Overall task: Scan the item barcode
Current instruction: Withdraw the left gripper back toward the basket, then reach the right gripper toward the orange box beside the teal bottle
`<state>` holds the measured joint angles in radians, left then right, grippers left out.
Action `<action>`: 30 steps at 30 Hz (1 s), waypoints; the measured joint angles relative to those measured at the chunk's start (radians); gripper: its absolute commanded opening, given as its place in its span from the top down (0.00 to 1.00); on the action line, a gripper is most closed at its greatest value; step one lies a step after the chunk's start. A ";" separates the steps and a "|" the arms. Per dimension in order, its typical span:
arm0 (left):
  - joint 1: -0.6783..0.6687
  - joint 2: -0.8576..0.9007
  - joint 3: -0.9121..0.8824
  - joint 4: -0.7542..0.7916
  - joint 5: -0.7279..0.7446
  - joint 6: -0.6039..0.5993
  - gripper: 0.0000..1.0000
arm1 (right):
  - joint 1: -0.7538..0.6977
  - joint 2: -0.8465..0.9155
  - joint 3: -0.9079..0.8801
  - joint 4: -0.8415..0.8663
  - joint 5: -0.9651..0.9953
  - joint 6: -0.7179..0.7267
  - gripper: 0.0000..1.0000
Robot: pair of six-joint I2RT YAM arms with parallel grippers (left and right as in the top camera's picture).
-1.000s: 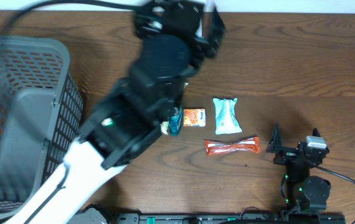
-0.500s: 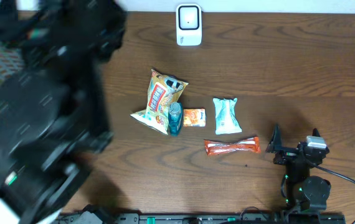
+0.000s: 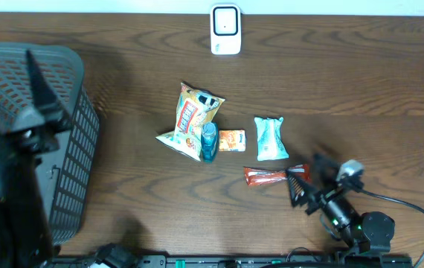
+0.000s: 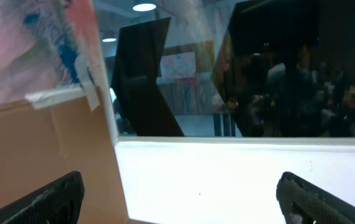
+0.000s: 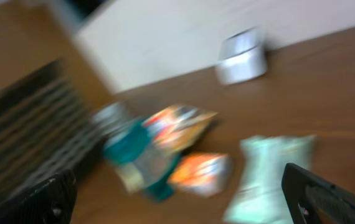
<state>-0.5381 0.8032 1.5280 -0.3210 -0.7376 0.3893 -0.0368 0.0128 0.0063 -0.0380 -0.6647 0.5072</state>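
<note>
Both claws released, nothing held.
The right gripper (image 3: 306, 181) is in the air, well above the table; the left gripper (image 4: 180, 204) apparently hangs over the basket (image 3: 82, 141) at left.

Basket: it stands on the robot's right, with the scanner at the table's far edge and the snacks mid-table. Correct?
Not quite. The basket stands on the robot's left, as the overhead view shows. The scanner is at the table's far edge and the snacks lie mid-table.
</note>
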 measured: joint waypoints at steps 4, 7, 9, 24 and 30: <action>0.068 -0.094 -0.045 -0.073 0.107 -0.101 0.02 | 0.000 0.000 0.000 -0.003 -0.278 0.074 0.01; 0.109 -0.166 -0.051 -0.126 0.225 -0.180 0.02 | 0.000 0.000 0.000 0.047 -0.391 0.137 0.05; 0.135 -0.211 -0.051 -0.148 0.305 -0.229 0.02 | 0.000 0.000 0.000 0.108 -0.428 0.173 0.02; 0.354 -0.461 -0.049 -0.213 0.619 -0.403 0.02 | 0.000 0.114 0.059 0.059 -0.318 0.233 0.01; 0.354 -0.458 -0.049 -0.215 0.631 -0.499 0.02 | 0.023 0.438 0.242 -0.111 -0.161 0.055 0.01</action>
<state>-0.1841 0.3450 1.4792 -0.5362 -0.1062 -0.1101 -0.0139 0.4507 0.2485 -0.1493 -0.8253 0.5617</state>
